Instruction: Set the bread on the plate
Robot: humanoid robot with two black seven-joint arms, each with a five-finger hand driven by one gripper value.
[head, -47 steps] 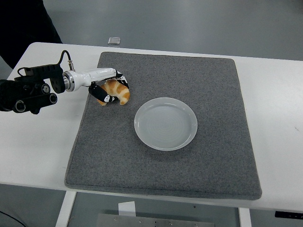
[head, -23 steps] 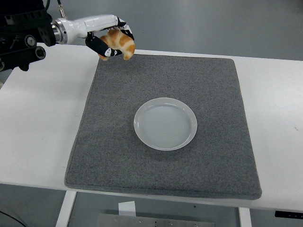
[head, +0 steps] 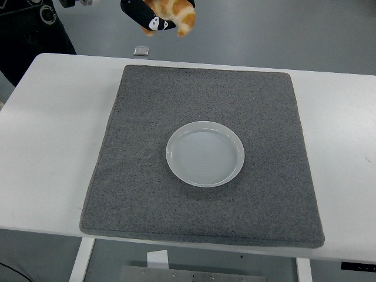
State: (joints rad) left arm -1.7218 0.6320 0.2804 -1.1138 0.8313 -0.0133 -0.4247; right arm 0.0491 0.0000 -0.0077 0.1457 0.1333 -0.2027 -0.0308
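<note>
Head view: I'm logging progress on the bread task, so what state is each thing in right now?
Bread: held in the air at the picture's top, off the mat.
Left hand: shut on the bread, raised high.
Plate: upright on the mat, nothing on it.
Mat: flat on the table.
Table: carries the mat.
Right hand: not in view.

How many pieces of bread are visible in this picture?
1. The bread is held in the left hand, high at the picture's top edge, above the far side of the grey mat. The plate holds none.
</note>
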